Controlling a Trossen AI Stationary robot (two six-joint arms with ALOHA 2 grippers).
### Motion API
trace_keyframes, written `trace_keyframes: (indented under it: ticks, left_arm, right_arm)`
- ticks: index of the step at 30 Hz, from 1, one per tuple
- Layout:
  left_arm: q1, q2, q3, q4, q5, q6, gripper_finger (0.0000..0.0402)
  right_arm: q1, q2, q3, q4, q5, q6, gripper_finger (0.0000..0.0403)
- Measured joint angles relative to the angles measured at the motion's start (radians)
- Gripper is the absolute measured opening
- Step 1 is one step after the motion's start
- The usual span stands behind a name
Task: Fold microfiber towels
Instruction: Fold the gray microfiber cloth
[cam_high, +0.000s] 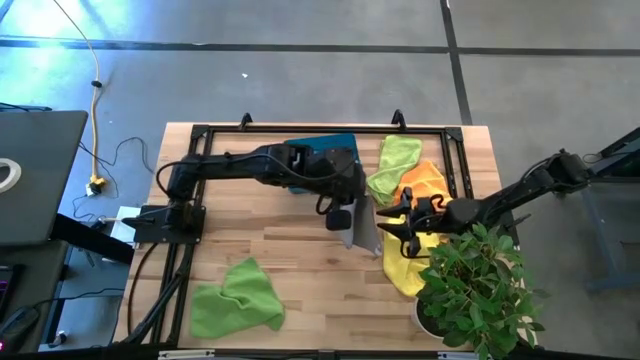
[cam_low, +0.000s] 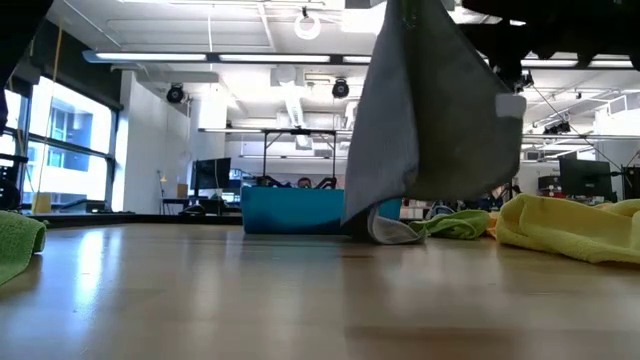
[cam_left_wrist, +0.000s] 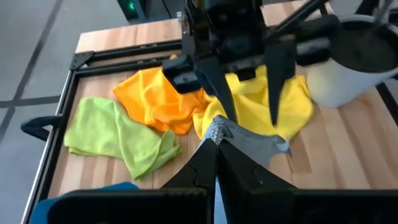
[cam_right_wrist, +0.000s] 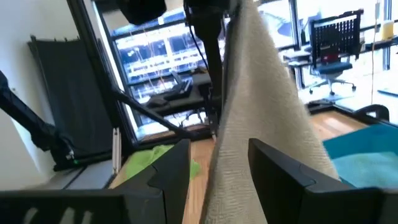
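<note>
I see a lime green towel (cam_high: 237, 297) lying crumpled near the front edge of the table (cam_high: 300, 255), toward its left corner; in the low view only a sliver of it shows at the picture's side. At the front right corner a potted plant (cam_high: 478, 290) covers part of the yellow towel (cam_high: 402, 268), so I cannot make out that towel's full outline.

Toward the middle of the table, a grey towel (cam_high: 362, 228) hangs between my two arms. The left gripper (cam_left_wrist: 216, 134) is closed on its upper corner, the fingers pinched together on the bunched cloth. The towel's lower edge touches the wood in the low view. The right gripper (cam_right_wrist: 217, 158) has the hanging cloth in front of its fingertips, which stand apart; I cannot tell whether they touch the fabric. In the low view both grippers are cut off at the top.

Farther back, near the right edge, an orange towel (cam_high: 424, 180) lies partly over the yellow one, and a second lime green towel (cam_high: 393, 163) sits just beside it. At the rear edge a teal bin (cam_high: 325, 150) is mostly hidden under the left arm.
</note>
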Motion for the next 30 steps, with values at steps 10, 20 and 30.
trace_keyframes:
  ticks: [10, 20, 30]
  left_arm:
    - [0.033, 0.048, 0.0, 0.02, 0.006, 0.02, 0.0]
    - [0.035, 0.047, 0.0, 0.021, 0.006, 0.027, 0.0]
    - [0.036, 0.042, 0.0, 0.021, -0.015, 0.027, 0.0]
  right_arm:
    - [-0.001, 0.042, 0.001, -0.008, 0.011, -0.006, 0.0154]
    - [-0.026, 0.043, 0.002, -0.203, 0.118, 0.068, 0.0154]
    - [-0.025, 0.043, 0.002, -0.574, 0.091, 0.42, 0.0154]
